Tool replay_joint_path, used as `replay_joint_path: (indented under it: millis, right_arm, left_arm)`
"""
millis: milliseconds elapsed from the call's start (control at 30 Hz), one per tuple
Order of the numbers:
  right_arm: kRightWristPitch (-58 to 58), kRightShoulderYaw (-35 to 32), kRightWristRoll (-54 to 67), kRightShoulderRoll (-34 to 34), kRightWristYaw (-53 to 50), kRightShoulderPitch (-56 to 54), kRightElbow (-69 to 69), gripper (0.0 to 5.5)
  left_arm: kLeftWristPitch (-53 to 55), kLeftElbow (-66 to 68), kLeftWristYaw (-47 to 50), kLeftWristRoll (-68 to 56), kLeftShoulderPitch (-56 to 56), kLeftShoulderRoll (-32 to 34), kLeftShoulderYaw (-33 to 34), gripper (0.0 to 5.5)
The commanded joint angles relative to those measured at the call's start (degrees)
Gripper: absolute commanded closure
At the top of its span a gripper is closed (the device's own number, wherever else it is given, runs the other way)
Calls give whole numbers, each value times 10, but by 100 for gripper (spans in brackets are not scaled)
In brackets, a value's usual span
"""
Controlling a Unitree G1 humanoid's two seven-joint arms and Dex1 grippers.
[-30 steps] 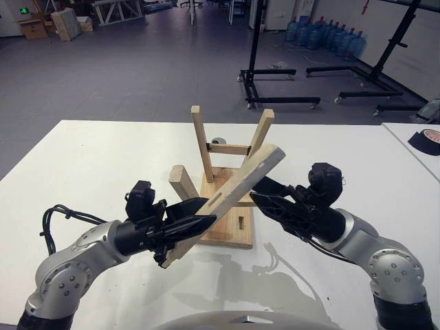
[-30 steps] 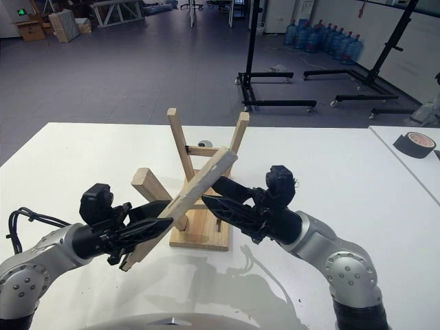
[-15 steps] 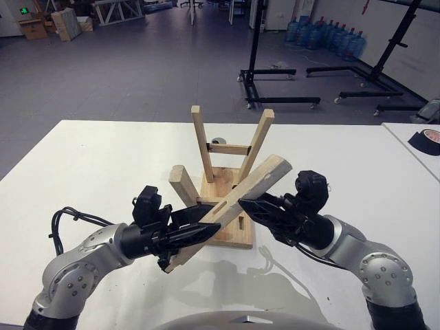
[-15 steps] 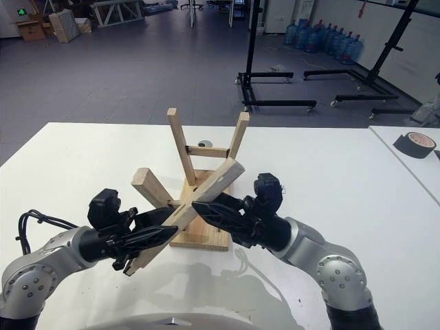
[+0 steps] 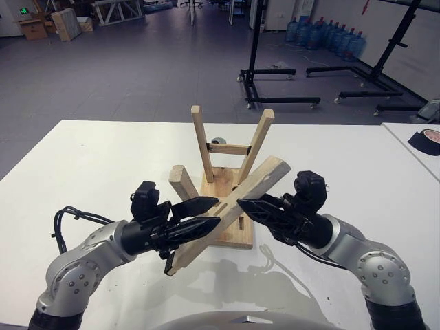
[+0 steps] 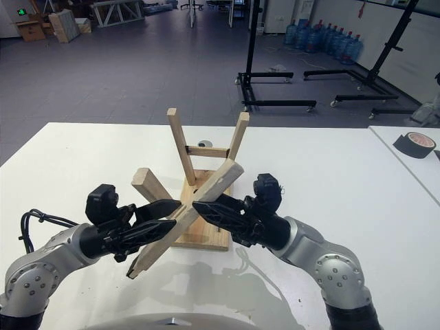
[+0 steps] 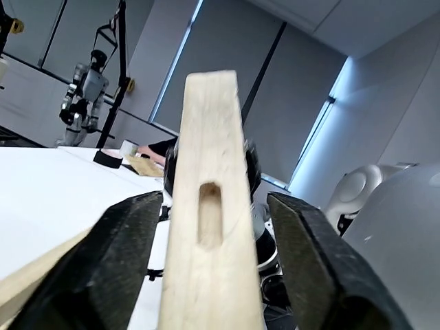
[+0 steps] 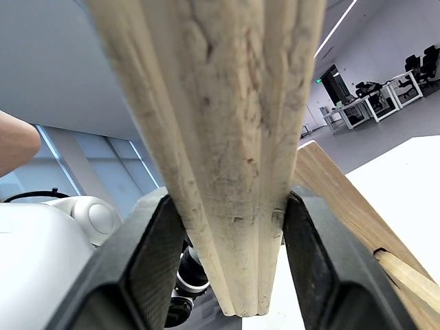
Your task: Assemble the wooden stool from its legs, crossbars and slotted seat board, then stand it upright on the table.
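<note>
Back L: cardboard boxes (image 5: 65, 23) on grey floor (image 5: 137, 75). White tabletop (image 5: 96, 158), black cable (image 5: 69, 214) lying by L arm. L gripper (image 5: 217, 210): I see its fingers (image 7: 124, 268) spread wide either side of the slotted leg (image 5: 260, 177), low on it, not pinching. Leg is off the tabletop, slanting up to the R over the seat board (image 5: 237, 237), which lies flat mid-tabletop. 2nd wood piece (image 5: 182, 184) pokes up behind the leg, L of board. At board's far end 2 upright legs (image 5: 201, 141), splayed, w/ crossbar (image 5: 228, 148) between. R gripper (image 5: 242, 204) clamped on the leg near mid-length. Behind: black wheeled stands (image 5: 278, 75), water bottles (image 5: 330, 34) back R, tape roll (image 5: 427, 137) on next table (image 5: 397, 130).
</note>
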Motion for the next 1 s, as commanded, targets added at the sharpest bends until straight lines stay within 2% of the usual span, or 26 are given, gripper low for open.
replay_joint_path:
  millis: [33,100,200,267,400,600,867,1000]
  right_arm:
    - [-9,-28,-8,-24,28,9,-10,345]
    - [-11,-56,-24,-59,64,38,-24,345]
    - [-32,-90,-103,-127,154,101,-22,345]
    - [-49,-114,-150,-170,217,132,15,345]
    - [-72,-171,-199,-210,258,127,104,345]
    - [-174,-170,-267,-171,275,49,155,345]
    - [-181,-133,-264,-124,304,-71,244,345]
    - [-173,-93,-277,-123,359,-100,283,345]
  left_arm:
    - [-10,-21,-8,-30,10,-2,25,210]
    - [-14,-34,-18,-35,25,-1,31,190]
    - [-22,-45,-12,-32,44,-5,33,190]
    - [-28,-52,-4,-32,54,-12,31,190]
    - [-31,-57,1,-23,62,-10,29,190]
    - [-27,-48,5,-30,56,-3,40,190]
    - [-18,-36,1,-28,48,3,30,190]
    - [-17,-33,-2,-24,45,6,27,190]
